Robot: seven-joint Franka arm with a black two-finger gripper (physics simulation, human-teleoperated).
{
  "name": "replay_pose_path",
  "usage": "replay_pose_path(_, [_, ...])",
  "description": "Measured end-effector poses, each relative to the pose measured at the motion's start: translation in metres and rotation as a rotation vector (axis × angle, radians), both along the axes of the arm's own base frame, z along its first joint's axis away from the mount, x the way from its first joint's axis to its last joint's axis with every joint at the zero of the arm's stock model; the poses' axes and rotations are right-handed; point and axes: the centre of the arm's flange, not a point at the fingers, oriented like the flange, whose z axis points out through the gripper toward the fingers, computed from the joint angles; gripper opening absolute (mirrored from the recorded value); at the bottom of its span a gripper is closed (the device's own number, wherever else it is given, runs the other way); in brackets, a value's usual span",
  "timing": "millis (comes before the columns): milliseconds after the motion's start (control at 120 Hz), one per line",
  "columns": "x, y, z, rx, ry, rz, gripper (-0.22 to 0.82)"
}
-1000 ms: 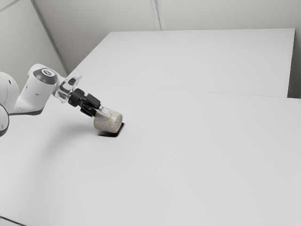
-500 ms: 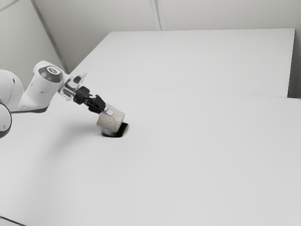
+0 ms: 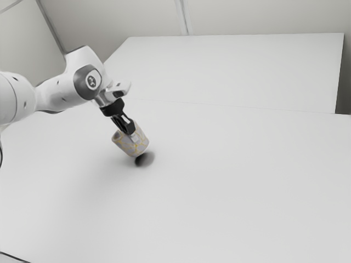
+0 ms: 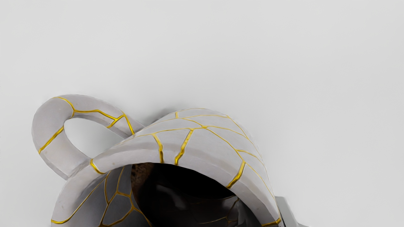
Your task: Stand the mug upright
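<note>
Pincer (image 3: 132, 135) grips tilted mug (image 3: 128, 146) by its rim (image 4: 132, 154), table (image 3: 230, 186) spreading wide.

Across the pale bench (image 3: 247, 192) now, up to grey walls (image 3: 109, 19), down to a dark line (image 3: 15, 257) at the exterior view's left!

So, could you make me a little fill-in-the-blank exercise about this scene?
1. The mug is neither upright nor lying flat; it is ____.
2. The loop on the mug's side, there for holding it, is called the ____.
3. The thin lines branching over the mug's pale surface are the colour ____.
4. The tool gripping the mug is mostly the colour ____.

Missing words: tilted; handle; gold; black.
</note>
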Motion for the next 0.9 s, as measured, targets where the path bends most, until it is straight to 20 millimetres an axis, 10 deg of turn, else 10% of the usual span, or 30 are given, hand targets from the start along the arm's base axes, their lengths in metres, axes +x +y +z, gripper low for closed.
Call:
replay_pose_path(550, [-0.03,-0.075,-0.034,0.395,-0.01,0.021,-0.18])
replay_pose_path(900, [-0.026,-0.079,-0.061,0.406,0.016,0.184,-0.18])
